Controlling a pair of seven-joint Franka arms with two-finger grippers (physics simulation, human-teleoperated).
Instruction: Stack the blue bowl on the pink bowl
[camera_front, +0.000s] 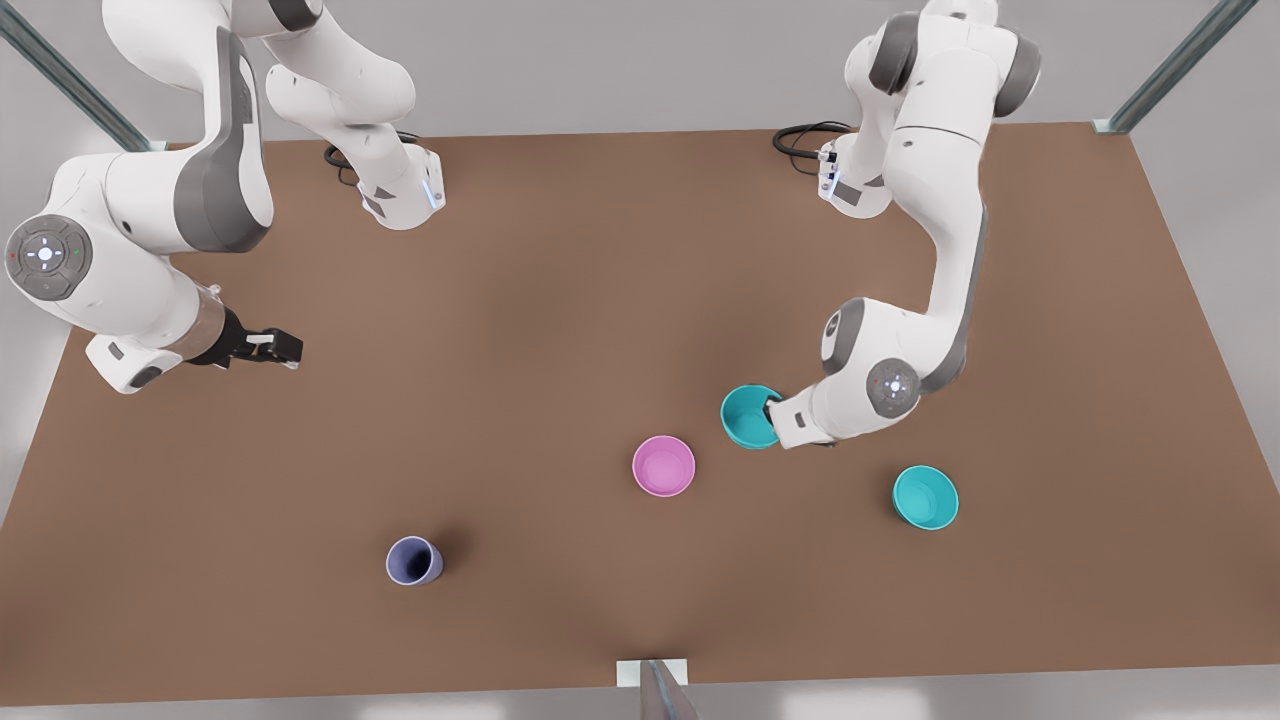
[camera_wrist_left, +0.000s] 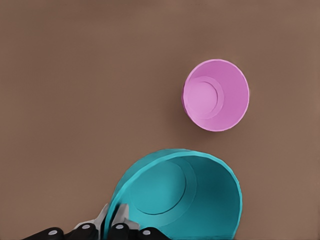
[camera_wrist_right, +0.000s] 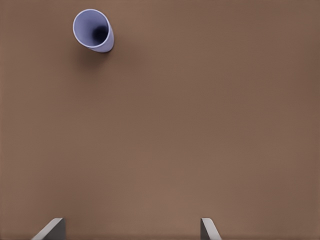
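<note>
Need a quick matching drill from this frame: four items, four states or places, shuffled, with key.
Items:
1. blue bowl
2. pink bowl
3. second teal bowl
4. lavender cup

States:
A. free on the table, nearest the front view's right
B. rim pinched by the left gripper
C. stands alone toward the front view's left
D. empty, next to the held bowl

The right gripper waits, jaws open.

Pairs: 1-B, 2-D, 3-A, 4-C

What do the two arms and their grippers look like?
Both arms are glossy white with grey joint bands and round grey caps bearing small lights. Black cables loop at their bases. The left gripper has black fingers with pale pads; the right gripper is black with white parts.
</note>
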